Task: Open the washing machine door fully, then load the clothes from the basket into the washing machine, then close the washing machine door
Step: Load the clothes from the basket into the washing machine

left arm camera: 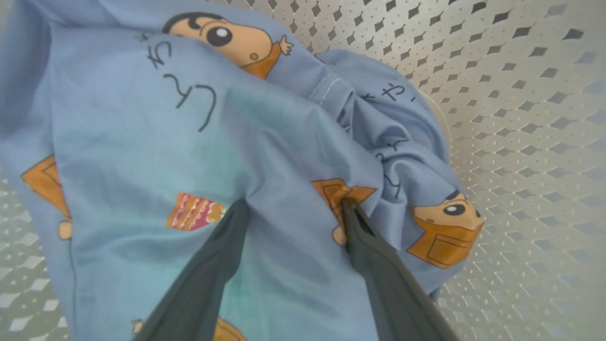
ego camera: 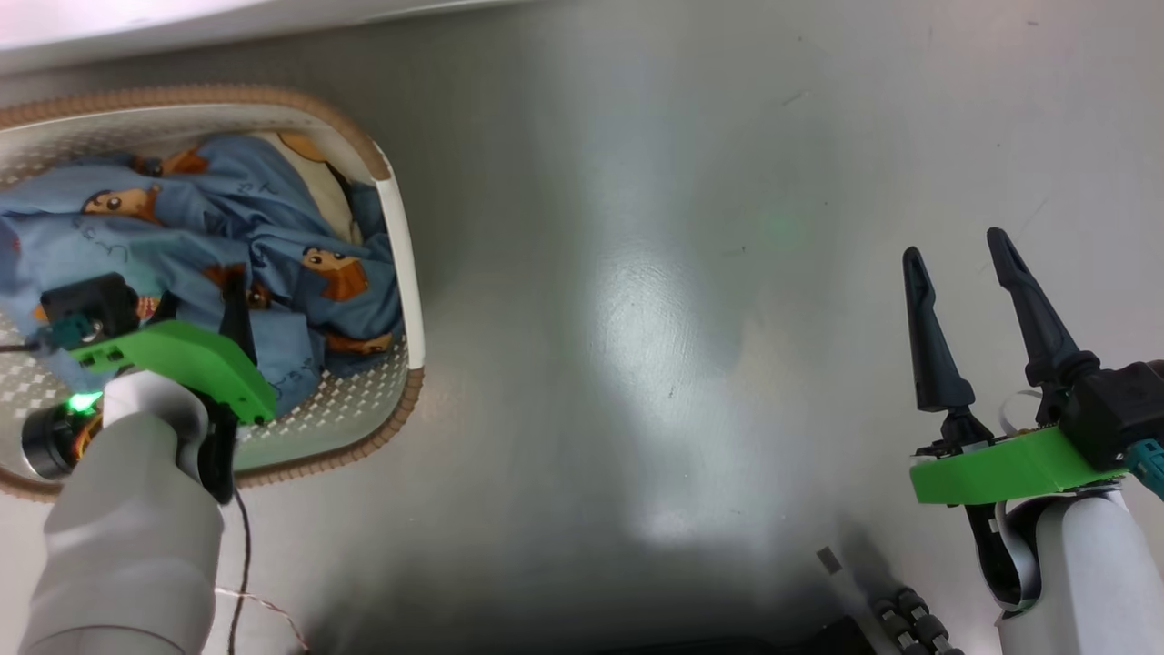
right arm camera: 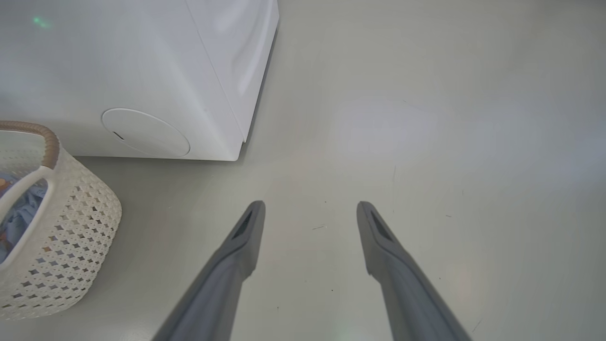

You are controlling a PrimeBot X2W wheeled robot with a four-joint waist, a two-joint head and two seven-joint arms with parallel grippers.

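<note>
On the clothes point(left arm camera: 118, 156), black Japanese letters point(left arm camera: 189, 90) show.

Bright overhead light, broad pale glare on the grey floor point(ego camera: 673, 300), washing machine point(ego camera: 136, 27) blown out white at the top edge, dark shadow along the bottom, clothes point(left arm camera: 142, 142) soft and blurred close up, perhaps from motion, wrist views bent at the edges
</note>
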